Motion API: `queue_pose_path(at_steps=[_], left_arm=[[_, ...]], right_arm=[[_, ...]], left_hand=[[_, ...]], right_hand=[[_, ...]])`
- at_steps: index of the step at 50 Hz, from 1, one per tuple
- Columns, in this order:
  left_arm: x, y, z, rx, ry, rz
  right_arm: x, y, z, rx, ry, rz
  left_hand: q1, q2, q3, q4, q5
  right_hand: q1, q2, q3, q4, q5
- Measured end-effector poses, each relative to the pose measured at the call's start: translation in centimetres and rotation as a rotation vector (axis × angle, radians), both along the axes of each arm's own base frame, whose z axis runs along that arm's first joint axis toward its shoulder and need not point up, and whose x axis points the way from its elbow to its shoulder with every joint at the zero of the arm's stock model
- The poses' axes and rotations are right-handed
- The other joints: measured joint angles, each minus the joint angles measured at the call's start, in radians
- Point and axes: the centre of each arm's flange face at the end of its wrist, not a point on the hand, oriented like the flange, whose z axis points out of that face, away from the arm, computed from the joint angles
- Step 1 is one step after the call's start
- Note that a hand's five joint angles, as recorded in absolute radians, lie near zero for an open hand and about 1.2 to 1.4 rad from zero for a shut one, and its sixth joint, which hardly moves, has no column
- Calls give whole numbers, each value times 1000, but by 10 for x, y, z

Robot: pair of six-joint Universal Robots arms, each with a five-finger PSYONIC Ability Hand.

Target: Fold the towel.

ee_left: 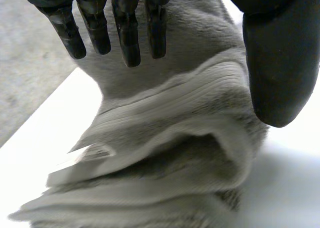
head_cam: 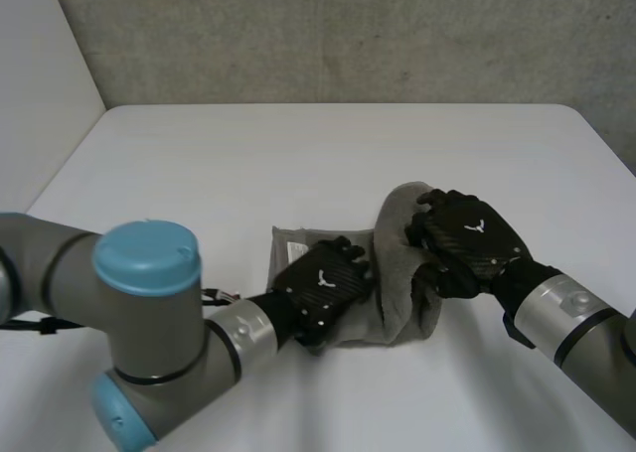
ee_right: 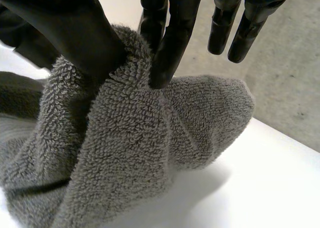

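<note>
A grey towel (head_cam: 402, 273) lies folded in layers near the table's front middle. Its right part is bunched up into a raised hump (ee_right: 150, 153). My left hand (head_cam: 323, 288) moves just over the towel's left half, its fingers (ee_left: 125, 32) straight and its thumb (ee_left: 280, 62) alongside. My right hand (head_cam: 467, 238) is over the raised right side. In the right wrist view its thumb (ee_right: 75, 32) and a finger (ee_right: 172, 42) pinch a ridge of the cloth between them. The layered edges (ee_left: 150, 153) show in the left wrist view.
The white table (head_cam: 328, 154) stretches bare behind and beside the towel. A grey wall (head_cam: 348, 35) stands past its far edge. My left arm (head_cam: 149, 313) crosses the front left corner, and my right forearm (head_cam: 571, 323) comes in from the front right.
</note>
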Motion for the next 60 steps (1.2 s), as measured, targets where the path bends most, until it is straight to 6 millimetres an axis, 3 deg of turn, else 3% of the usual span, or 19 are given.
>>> queue_pose_path(at_steps=[3, 13, 17, 26, 38, 42, 44, 51, 54, 57, 60], left_arm=[[9, -8, 7, -7, 7, 34], [59, -61, 29, -21, 56, 252], [73, -71, 32, 9, 84, 314], [80, -74, 40, 33, 135, 352], [77, -74, 52, 41, 199, 362], [77, -75, 54, 41, 214, 365], [77, -75, 56, 39, 223, 366], [76, -79, 69, -2, 256, 366], [75, -81, 76, -19, 276, 364], [73, -83, 83, -19, 307, 362], [71, -85, 87, -1, 339, 363]], right_arm=[[4, 1, 1, -6, -1, 16], [21, 6, 9, -62, 11, 80], [30, 10, 9, -79, 22, 115], [62, 25, -4, -67, 37, 215], [110, 42, -38, -78, 126, 276], [120, 46, -43, -76, 145, 290], [122, 48, -44, -64, 146, 293], [121, 52, -43, 32, 128, 286], [116, 54, -37, 94, 116, 277], [107, 55, -23, 150, 93, 263], [96, 51, -6, 182, 67, 240]], left_hand=[[0, 0, 0, 0, 0], [0, 0, 0, 0, 0], [0, 0, 0, 0, 0], [0, 0, 0, 0, 0], [0, 0, 0, 0, 0], [0, 0, 0, 0, 0], [0, 0, 0, 0, 0], [0, 0, 0, 0, 0], [0, 0, 0, 0, 0], [0, 0, 0, 0, 0], [0, 0, 0, 0, 0]], right_hand=[[0, 0, 0, 0, 0], [0, 0, 0, 0, 0], [0, 0, 0, 0, 0], [0, 5, 0, 0, 0], [0, -3, 0, 0, -3], [-218, -241, 0, 0, -241], [-442, -405, 0, 0, -472], [-938, -830, 0, 0, -1024], [-1119, -1043, 0, 0, -1080], [-1137, -1225, 0, 0, -1080], [-1137, -1257, 0, 0, -1080]])
